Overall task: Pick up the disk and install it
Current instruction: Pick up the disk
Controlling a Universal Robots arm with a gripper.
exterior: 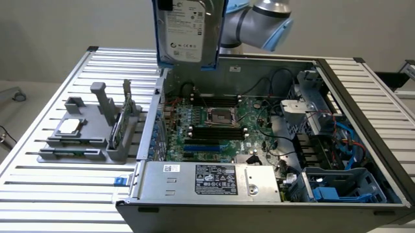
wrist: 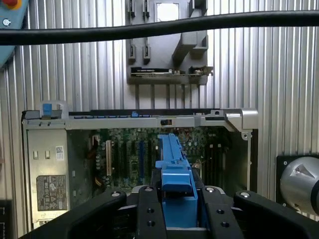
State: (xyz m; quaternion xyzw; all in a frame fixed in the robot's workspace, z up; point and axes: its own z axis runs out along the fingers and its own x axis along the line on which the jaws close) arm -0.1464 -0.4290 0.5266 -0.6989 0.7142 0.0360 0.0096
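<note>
The disk [exterior: 188,31] hangs upright high above the far-left corner of the open computer case [exterior: 146,184], its white label facing the exterior camera and its blue carrier framing the edges. In the wrist view the blue carrier's edge [wrist: 174,164] runs between my two black fingers [wrist: 148,209], and the gripper [wrist: 177,194] is shut on it. The grey arm [exterior: 259,22] reaches in from behind the disk. The motherboard [wrist: 129,154] lies far below the held disk.
A grey fixture [exterior: 84,141] on the slatted table at the exterior view's left holds a small silver chip [exterior: 70,127] and an upright green card [exterior: 120,128]. Inside the case lie the power supply [exterior: 214,179], cables, and a drive cage with blue carriers [exterior: 343,187].
</note>
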